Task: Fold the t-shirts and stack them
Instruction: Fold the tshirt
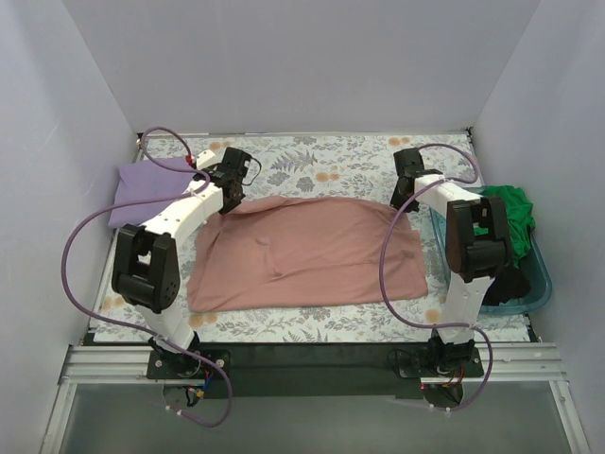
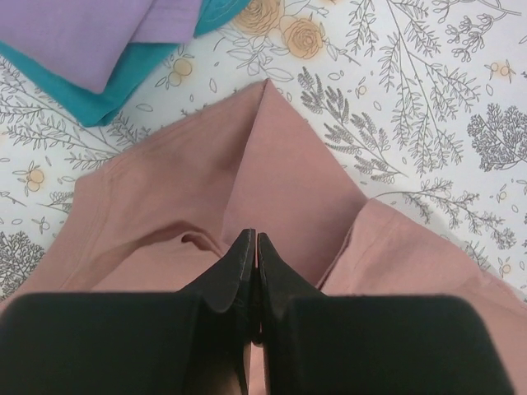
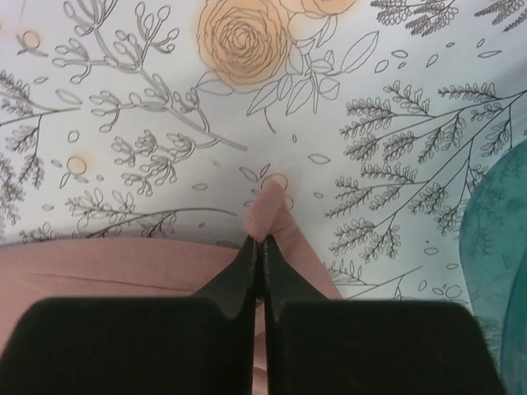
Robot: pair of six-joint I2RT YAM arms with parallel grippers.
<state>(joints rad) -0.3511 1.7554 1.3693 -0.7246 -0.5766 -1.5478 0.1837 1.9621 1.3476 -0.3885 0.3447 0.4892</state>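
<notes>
A dusty pink t-shirt [image 1: 307,251] of soft, matte cloth lies spread across the middle of the desk [image 1: 312,161], which is covered in a white sheet printed with grey sprigs and orange roses. The shirt forms a broad rounded slab with a few shallow creases.

The left fingers [image 2: 241,263], black and tapering to thin tips, are pressed fully together on the shirt's far left corner. There the cloth rises into a sharp peaked fold that runs up to them. The right fingers [image 3: 247,267] are likewise closed tight at the far right corner, where a small rounded nub of pink cloth sticks out just past their tips.

In the far left corner of the desk lies a folded lavender t-shirt [image 1: 142,189], smooth and flat. It lies on a folded teal t-shirt [image 2: 99,95] whose edge shows beneath it.

At the desk's right edge stands a translucent teal plastic tub [image 1: 541,274]. It holds a crumpled green t-shirt [image 1: 512,206] and a bunched black t-shirt [image 1: 510,284].
</notes>
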